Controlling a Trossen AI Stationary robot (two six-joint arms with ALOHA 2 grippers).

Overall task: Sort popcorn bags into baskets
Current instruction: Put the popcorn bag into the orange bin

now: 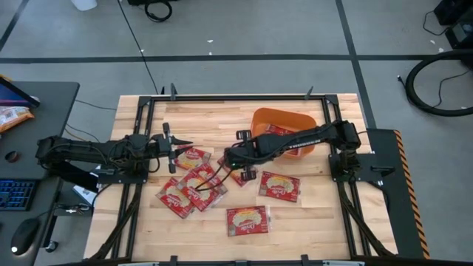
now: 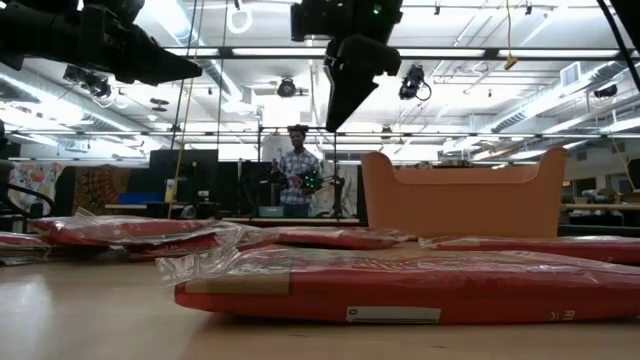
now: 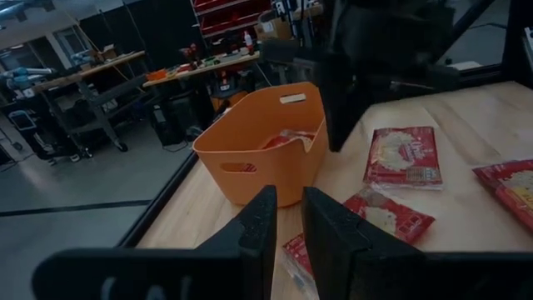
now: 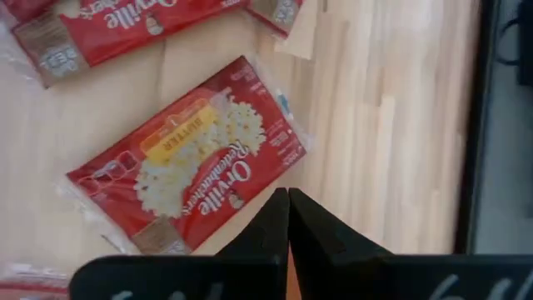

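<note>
Several red popcorn bags lie flat on the wooden table: one (image 1: 191, 157) near the middle, others (image 1: 199, 181) (image 1: 279, 186) (image 1: 247, 219) toward the near edge. The orange basket (image 1: 259, 118) stands at the far right, with a bag (image 3: 287, 140) inside it. My right gripper (image 1: 228, 159) hangs shut and empty above the table's middle, slanting down; a bag (image 4: 187, 167) lies below its tips (image 4: 287, 193). My left gripper (image 1: 183, 140) waits level on the left, narrowly open (image 3: 287, 200) and holding nothing.
A black rail frame (image 1: 140, 148) borders the table. A desk on the left carries a mouse (image 1: 22, 236) and an orange-and-white packet (image 1: 11, 114). A person (image 2: 297, 170) stands in the room beyond the table. Bare wood lies along the far edge (image 1: 214, 111).
</note>
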